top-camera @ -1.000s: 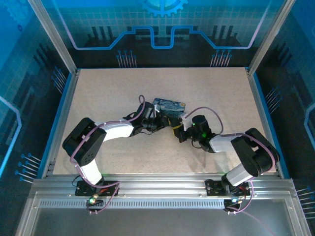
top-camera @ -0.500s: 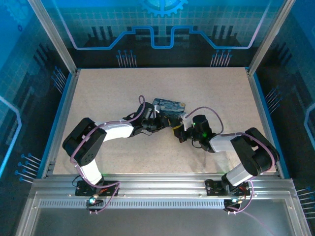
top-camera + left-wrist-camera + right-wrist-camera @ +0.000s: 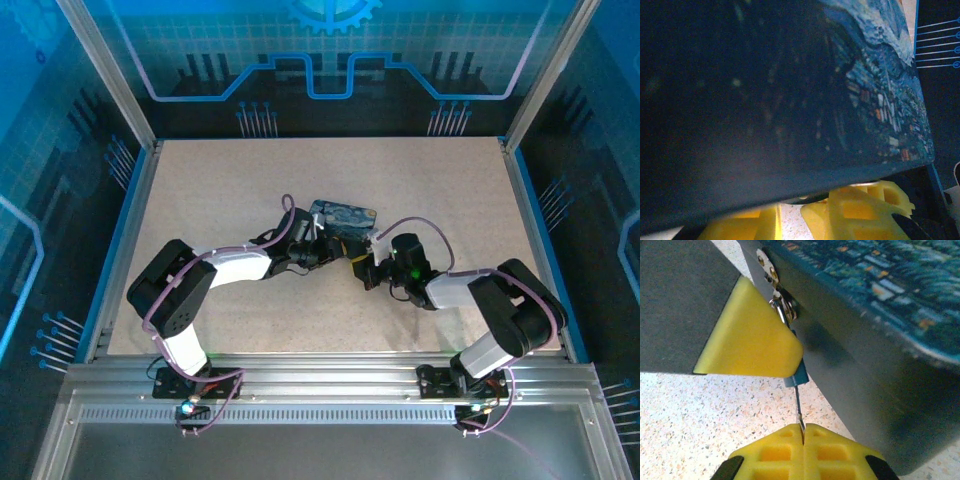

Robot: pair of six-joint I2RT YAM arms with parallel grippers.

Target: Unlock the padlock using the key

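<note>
The dark blue tin (image 3: 345, 216) lies mid-table with both arms meeting at its near edge. In the right wrist view the small padlock (image 3: 797, 376) hangs by its silvery shackle (image 3: 781, 309) from the hasp on the tin's (image 3: 875, 325) side wall. A yellow finger (image 3: 750, 337) of my left gripper (image 3: 325, 247) lies against it and hides most of its body. My right gripper (image 3: 803, 432) is shut on the key (image 3: 798, 407), a thin sliver running up into the bottom of the padlock. In the left wrist view my left gripper (image 3: 799, 202) is narrowly parted under the tin (image 3: 790, 90).
The speckled table (image 3: 220, 190) is walled by blue panels and metal posts. Purple cables (image 3: 410, 224) loop over both wrists. The right gripper (image 3: 362, 264) sits close beside the left gripper at the tin's front corner.
</note>
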